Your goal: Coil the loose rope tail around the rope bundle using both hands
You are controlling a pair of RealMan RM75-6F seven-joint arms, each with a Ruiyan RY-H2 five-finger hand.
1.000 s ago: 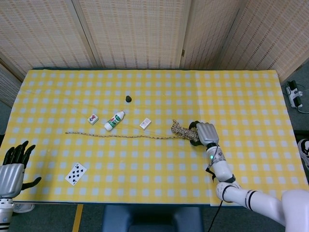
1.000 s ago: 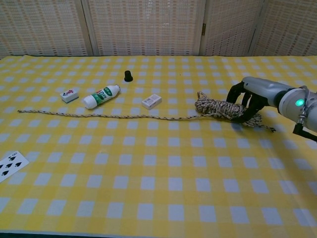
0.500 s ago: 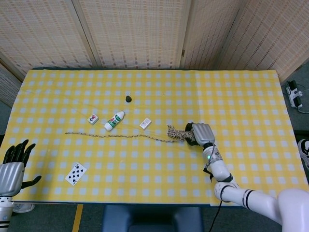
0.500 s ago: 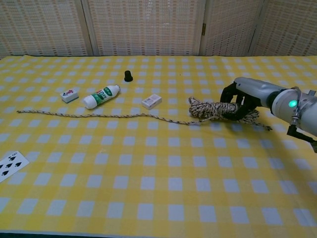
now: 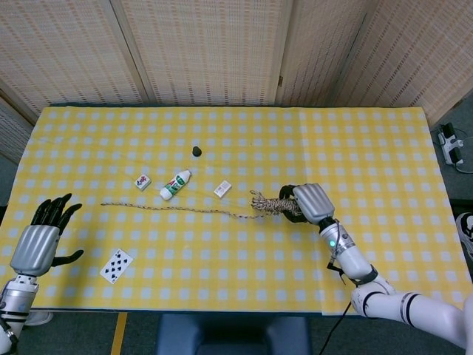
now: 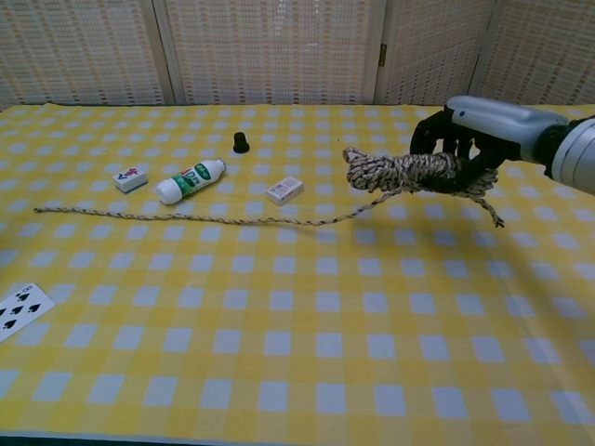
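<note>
Speckled beige rope bundle (image 6: 409, 171) hangs gripped in right hand (image 6: 462, 139), tail (image 6: 186, 217) trailing on counter; left hand (image 5: 35, 244) fingers spread, holding nothing.

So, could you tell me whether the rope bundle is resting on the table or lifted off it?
Lifted: the right hand holds the rope bundle above the cloth, tail trailing down.

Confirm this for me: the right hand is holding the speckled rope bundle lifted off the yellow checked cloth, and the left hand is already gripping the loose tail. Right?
Not quite. The left hand grips nothing: the head view shows it open at the table's near left edge, a short way left of the loose tail's end. The rest holds: the chest view shows the right hand holding the speckled rope bundle lifted off the yellow checked cloth.
</note>
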